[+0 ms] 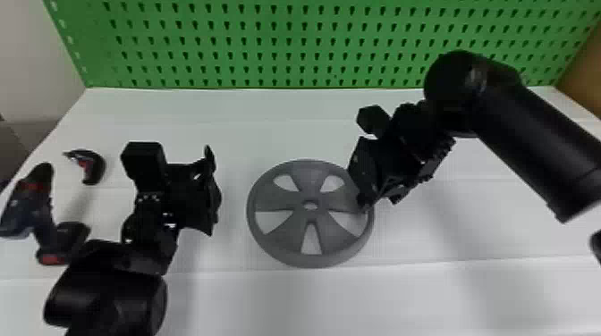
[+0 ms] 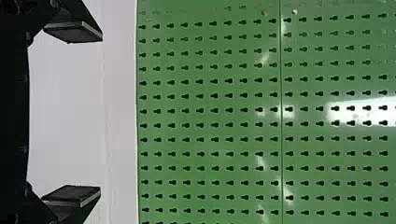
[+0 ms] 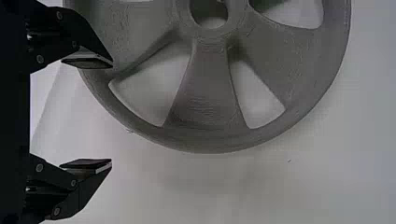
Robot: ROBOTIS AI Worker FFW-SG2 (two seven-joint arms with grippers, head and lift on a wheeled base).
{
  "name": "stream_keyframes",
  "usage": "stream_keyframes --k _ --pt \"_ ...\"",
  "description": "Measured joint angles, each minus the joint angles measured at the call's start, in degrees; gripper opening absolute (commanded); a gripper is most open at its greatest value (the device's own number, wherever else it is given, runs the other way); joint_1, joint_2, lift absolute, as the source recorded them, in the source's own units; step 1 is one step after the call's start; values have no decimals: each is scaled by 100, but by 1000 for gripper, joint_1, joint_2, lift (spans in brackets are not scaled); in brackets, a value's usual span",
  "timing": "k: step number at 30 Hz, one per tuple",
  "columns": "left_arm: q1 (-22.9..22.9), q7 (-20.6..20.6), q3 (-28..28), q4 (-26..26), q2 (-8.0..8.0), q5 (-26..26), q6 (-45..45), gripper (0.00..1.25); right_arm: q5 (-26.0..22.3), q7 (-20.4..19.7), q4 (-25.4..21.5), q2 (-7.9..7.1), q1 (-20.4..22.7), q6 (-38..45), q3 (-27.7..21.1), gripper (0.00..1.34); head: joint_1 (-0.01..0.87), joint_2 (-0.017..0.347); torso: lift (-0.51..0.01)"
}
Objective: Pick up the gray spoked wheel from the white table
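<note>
"First, what is located at the far left of the table [image 1: 402, 297]?"

"A dark blue and black power drill [image 1: 20, 207] with red accents. Beside it, to the right, is a curved black-and-red object [image 1: 94, 167]."

"Next position?"

"The left gripper [image 1: 212, 192] is above the table, between the drill and the gray spoked wheel [image 1: 308, 263], apart from both. In the left wrist view its fingers [image 2: 79, 32] are spread apart and directed toward the green perforated panel [image 2: 210, 102] behind the table."

"Specify the state and location of the wheel."

"The wheel lies flat on the white table, near the middle of the head view. It has five spokes, five openings and a round hole at the hub."

"And to the right of the wheel?"

"The right gripper [image 1: 380, 201] is at the wheel's right side, its arm extending to the right edge of the head view. The fingers [image 3: 88, 63] are apart. In the right wrist view, one finger overlaps the rim and the other is outside it."

"Is there contact between finger and rim?"

"Contact cannot be determined from either view."
</note>
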Motion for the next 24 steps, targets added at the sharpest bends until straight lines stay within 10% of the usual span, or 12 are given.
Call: stream_keyframes --k 24 --pt "-27 0 -19 0 0 6 0 1120 -312 0 322 17 -64 0 185 835 765 6 -93"
